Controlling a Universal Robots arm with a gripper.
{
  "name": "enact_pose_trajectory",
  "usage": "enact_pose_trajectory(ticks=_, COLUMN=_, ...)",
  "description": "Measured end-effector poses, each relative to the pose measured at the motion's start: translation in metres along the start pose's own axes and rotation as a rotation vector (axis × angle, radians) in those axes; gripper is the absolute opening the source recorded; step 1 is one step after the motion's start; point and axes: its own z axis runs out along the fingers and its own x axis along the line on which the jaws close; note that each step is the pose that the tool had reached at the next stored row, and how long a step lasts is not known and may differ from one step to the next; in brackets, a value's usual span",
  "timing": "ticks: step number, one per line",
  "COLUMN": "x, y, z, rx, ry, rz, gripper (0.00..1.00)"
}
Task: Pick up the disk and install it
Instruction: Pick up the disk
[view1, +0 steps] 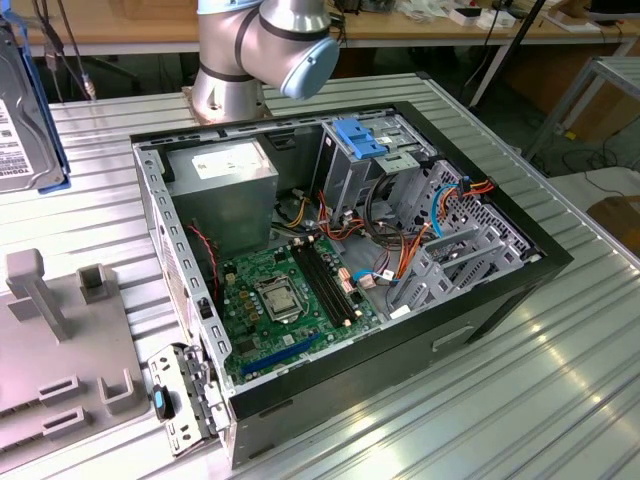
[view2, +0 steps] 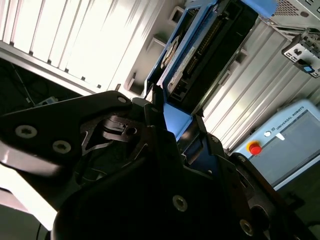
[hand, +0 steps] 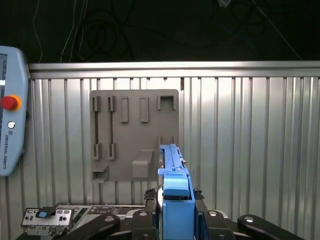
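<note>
The disk (view1: 22, 115) hangs in the air at the exterior view's far left edge, a grey metal drive with a blue carrier edge. The second wrist view looks along the drive (view2: 200, 55) as it stretches away from my gripper (view2: 175, 120), which is shut on the blue carrier handle. In the first wrist view the disk (hand: 175, 185) is edge-on and upright, with black fingers (hand: 150, 200) pressed to its two sides. It is held above the ribbed metal table, well apart from the open computer case (view1: 480, 300).
The case lies open with the motherboard (view1: 290, 295), a grey drive cage (view1: 455, 255) and a light blue latch plate (view1: 365, 135). A grey fixture plate (hand: 132, 135) lies on the table beneath the disk. A teach pendant (hand: 10, 120) sits beside it. The arm's base (view1: 240, 60) stands behind the case.
</note>
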Motion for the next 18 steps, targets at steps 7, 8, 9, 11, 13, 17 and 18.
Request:
enact_pose_trajectory(ticks=7, x=-0.0002, y=-0.0302, z=0.0021, rx=0.0001, ry=0.0, rz=0.0, gripper=0.37)
enact_pose_trajectory(ticks=8, x=-0.0002, y=-0.0347, z=0.0024, rx=0.0001, ry=-0.0001, rz=0.0, gripper=0.37)
enact_pose_trajectory(ticks=9, x=-0.0003, y=-0.0382, z=0.0026, rx=0.0, ry=0.0, rz=0.0, gripper=0.37)
enact_pose_trajectory(ticks=11, x=-0.0003, y=-0.0462, z=0.0032, rx=0.0001, ry=-0.0001, rz=0.0, gripper=0.37)
enact_pose_trajectory(ticks=13, x=-0.0003, y=-0.054, z=0.0036, rx=0.0, ry=0.0, rz=0.0, gripper=0.37)
enact_pose_trajectory(ticks=17, x=-0.0004, y=-0.0719, z=0.0049, rx=0.0, ry=0.0, rz=0.0, gripper=0.37)
enact_pose_trajectory(ticks=18, x=-0.0005, y=-0.077, z=0.0052, rx=0.0, ry=0.0, rz=0.0, gripper=0.37)
